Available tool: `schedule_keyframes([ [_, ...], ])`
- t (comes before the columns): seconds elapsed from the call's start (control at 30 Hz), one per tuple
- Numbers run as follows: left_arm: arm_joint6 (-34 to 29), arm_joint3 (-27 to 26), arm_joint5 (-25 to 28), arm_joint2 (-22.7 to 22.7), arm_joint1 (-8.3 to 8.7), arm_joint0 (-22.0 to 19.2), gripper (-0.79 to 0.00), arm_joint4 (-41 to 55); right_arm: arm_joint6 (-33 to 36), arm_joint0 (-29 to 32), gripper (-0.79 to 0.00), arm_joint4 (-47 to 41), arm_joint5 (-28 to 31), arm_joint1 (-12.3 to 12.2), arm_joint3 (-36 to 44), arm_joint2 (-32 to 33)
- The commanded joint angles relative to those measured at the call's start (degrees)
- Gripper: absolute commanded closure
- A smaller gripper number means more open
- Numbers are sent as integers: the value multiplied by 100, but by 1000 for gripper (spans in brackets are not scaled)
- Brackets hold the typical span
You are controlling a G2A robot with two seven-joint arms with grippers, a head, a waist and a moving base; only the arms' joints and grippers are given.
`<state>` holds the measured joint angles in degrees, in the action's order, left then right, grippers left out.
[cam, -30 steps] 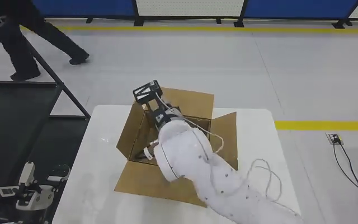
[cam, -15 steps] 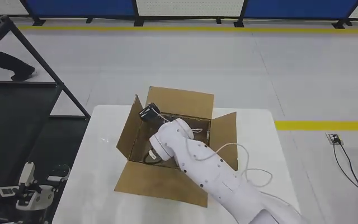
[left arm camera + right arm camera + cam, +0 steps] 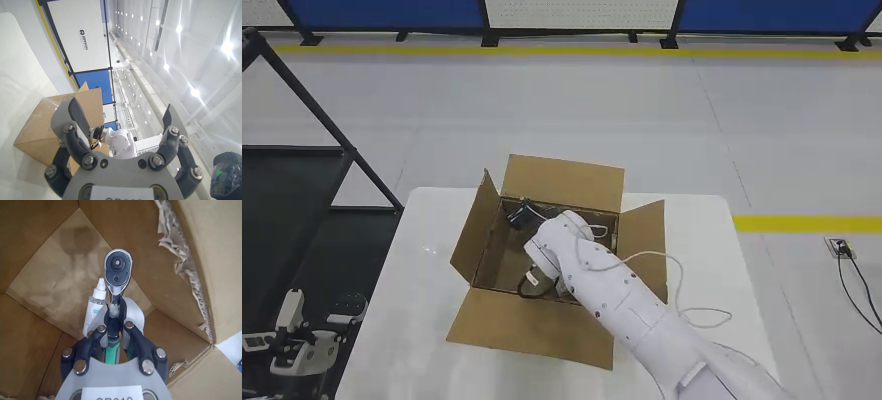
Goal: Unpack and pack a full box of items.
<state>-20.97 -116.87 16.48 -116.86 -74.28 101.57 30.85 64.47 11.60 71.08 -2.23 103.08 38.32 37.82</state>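
The right arm (image 3: pixel 592 280) has dropped from above the rim into the cardboard box (image 3: pixel 562 182) on the surface (image 3: pixel 412 290). The left claw (image 3: pixel 122 110) is spread wide beside the box. The right claw (image 3: pixel 114 311) clenches a ratchet wrench (image 3: pixel 117 268) inside the box, above a spray bottle (image 3: pixel 94 308) lying on its floor.

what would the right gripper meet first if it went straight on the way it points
Likely the cardboard box floor, with the held ratchet wrench touching before the right gripper; the spray bottle lies just beside. Depth unclear.
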Motion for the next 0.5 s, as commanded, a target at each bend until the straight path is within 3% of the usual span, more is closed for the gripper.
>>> schedule_keyframes([
  [0.0,0,0,0,0,0,0,-785,0,-32,-47,0,56,-3,29,-209,-17],
  [0.47,0,0,0,0,0,0,-785,0,-323,-152,0,57,67,312,-1052,-97],
])
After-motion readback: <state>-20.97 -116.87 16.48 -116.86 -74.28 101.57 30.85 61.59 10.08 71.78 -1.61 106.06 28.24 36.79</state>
